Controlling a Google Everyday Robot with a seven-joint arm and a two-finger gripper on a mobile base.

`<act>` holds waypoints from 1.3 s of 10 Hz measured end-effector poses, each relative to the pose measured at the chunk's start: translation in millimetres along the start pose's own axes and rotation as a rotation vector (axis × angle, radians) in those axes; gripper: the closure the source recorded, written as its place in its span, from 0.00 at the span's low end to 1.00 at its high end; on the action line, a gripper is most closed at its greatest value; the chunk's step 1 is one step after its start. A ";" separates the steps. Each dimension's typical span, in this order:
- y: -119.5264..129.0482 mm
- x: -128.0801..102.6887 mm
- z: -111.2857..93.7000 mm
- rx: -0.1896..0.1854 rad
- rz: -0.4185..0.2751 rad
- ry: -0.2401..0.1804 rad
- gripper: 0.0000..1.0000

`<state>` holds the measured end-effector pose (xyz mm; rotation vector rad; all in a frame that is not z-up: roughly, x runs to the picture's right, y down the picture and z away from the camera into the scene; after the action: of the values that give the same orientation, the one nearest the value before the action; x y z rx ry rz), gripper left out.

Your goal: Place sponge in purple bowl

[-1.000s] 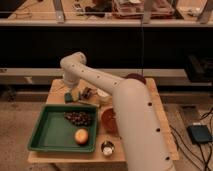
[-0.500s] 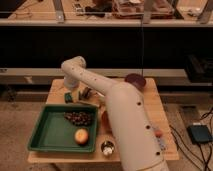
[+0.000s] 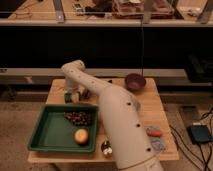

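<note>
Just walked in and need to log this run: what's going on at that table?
The robot's arm reaches across the wooden table to its far left corner. There the gripper hangs with open fingers, close by the teal sponge. The sponge lies on the table, not yet lifted. The purple bowl sits at the far right side, well apart from it. A green tray holding fruit sits at the front left.

The white arm rises from the lower right of the view and reaches diagonally up and to the left, ending in a rounded bend. From this bend the last link turns straight down. The gripper hangs low beneath it, pointing downward, jaws spread wide.
</note>
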<state>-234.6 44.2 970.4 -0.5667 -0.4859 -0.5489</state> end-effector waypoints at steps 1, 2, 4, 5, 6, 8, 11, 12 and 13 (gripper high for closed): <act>2.0 2.7 3.6 -0.011 0.002 -0.003 0.20; 5.1 8.3 6.5 -0.025 0.006 -0.005 0.20; 8.5 13.3 8.4 -0.047 0.000 -0.010 0.27; 12.7 12.5 10.9 -0.067 -0.014 -0.018 0.40; 14.5 12.5 11.5 -0.074 -0.017 -0.021 0.48; 15.6 13.7 8.5 -0.079 -0.018 -0.015 0.67; 15.6 16.7 4.7 -0.076 -0.016 -0.011 0.96; 15.7 17.1 3.9 -0.076 -0.015 -0.011 1.00; 15.6 17.3 3.5 -0.076 -0.015 -0.010 1.00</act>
<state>-213.2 51.4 977.0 -0.6387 -0.4812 -0.5810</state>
